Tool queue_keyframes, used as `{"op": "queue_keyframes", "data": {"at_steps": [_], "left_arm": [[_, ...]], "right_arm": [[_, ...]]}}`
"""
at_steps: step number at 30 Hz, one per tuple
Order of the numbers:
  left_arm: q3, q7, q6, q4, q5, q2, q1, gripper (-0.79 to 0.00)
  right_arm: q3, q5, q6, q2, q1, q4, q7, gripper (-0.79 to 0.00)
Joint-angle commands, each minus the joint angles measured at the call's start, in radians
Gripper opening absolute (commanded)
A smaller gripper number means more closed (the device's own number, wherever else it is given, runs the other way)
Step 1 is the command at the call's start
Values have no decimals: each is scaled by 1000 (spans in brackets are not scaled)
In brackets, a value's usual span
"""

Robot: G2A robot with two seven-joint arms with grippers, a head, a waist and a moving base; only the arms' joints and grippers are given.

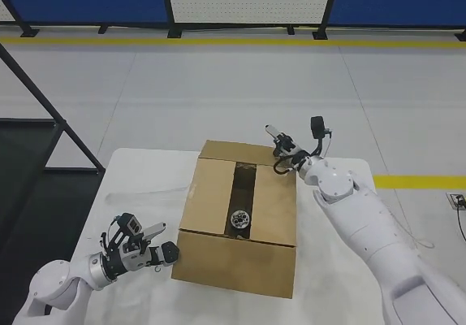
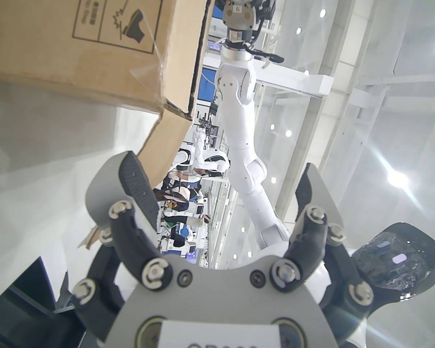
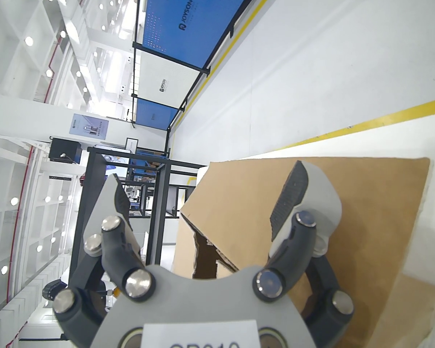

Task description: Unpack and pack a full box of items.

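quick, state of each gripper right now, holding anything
Left gripper: open, holding nothing.
Right gripper: open, holding nothing.

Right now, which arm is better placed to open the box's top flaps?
Right, probably. The right gripper hangs open at the box's far top corner, by a flap edge; the left gripper, also open, sits low beside a side wall.
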Motion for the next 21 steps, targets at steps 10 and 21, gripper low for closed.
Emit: {"op": "queue_keyframes", "data": {"at_steps": [10,21], "left_arm": [[-73,97,-23,-7,-224,-2,24,0],[29,234,-120,128,-38,-7,-76,0]], "right_arm": [[61,41,-164,10,-56,-86,161,0],[109,43,-61,55,-167,-314,505,0]]}}
